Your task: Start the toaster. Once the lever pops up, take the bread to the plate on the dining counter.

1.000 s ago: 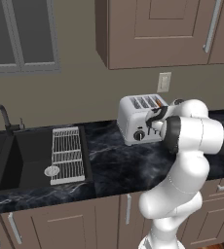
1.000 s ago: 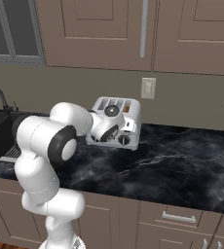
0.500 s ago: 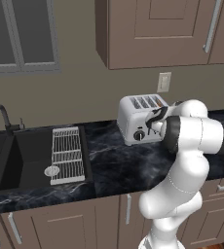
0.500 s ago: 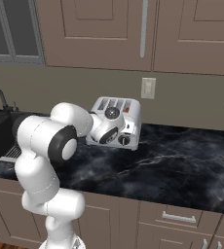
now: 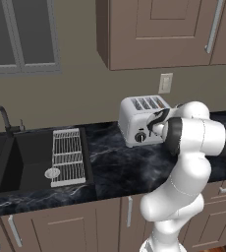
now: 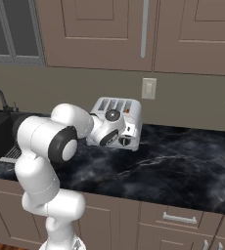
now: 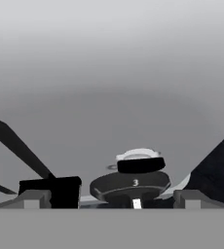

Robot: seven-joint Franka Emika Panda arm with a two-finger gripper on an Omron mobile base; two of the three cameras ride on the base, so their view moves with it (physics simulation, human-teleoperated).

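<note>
The silver toaster [image 5: 139,118] [image 6: 115,108] stands on the black marble counter against the wall. A small brown-red bit, the bread as far as I can tell, shows in its right end slot [image 5: 157,102]. My gripper [image 5: 153,129] [image 6: 129,133] is pressed up close to the toaster's front. In the hand view the gripper [image 7: 112,198] is open, with its fingertips [image 7: 33,198] wide apart. Between them lie a numbered black knob [image 7: 130,185] and a small black lever [image 7: 140,165]; a second black lever [image 7: 61,190] sits by the left tip. The plate and the dining counter are out of view.
A dark sink [image 5: 31,157] with a wire rack [image 5: 67,155] and a faucet [image 5: 1,118] lies left of the toaster. Wall cabinets [image 5: 159,29] hang overhead, with outlets [image 5: 165,82] on the wall. Open marble [image 6: 183,166] stretches to the toaster's right.
The arm has shifted slightly and the hand has edged down along the toaster's front. The toaster has not moved, and the jaws stay wide.
</note>
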